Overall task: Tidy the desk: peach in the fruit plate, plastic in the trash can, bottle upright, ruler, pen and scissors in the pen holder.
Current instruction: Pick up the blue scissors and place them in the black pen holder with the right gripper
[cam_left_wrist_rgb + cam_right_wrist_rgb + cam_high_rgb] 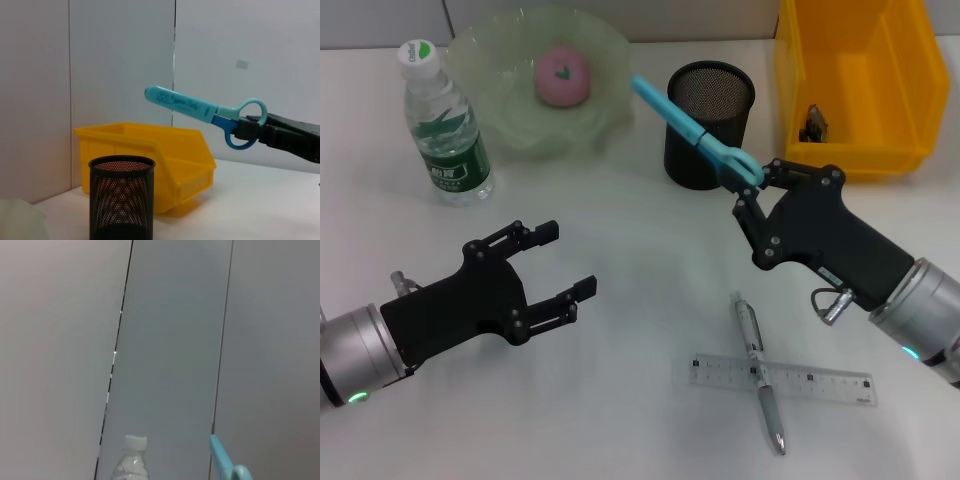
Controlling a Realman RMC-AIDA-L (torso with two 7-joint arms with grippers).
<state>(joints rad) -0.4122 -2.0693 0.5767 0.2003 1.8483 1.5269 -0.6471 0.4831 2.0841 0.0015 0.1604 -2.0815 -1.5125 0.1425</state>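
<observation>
My right gripper [752, 186] is shut on the handles of the turquoise scissors [692, 132], which hang tilted in the air with the sheathed tip over the rim of the black mesh pen holder [708, 124]. The left wrist view shows the scissors [200, 109] above and to one side of the pen holder [121, 197]. The pink peach [562, 77] lies in the green fruit plate [510, 110]. The bottle [444, 125] stands upright beside the plate. A silver pen [758, 370] lies across the clear ruler [820, 380] on the table. My left gripper [560, 260] hovers open at the front left.
A yellow bin [855, 85] stands at the back right, with a small dark object [814, 124] inside. The bin [150, 165] sits just behind the pen holder in the left wrist view. The right wrist view shows a wall, the bottle's cap [135, 442] and the scissors' tip [222, 460].
</observation>
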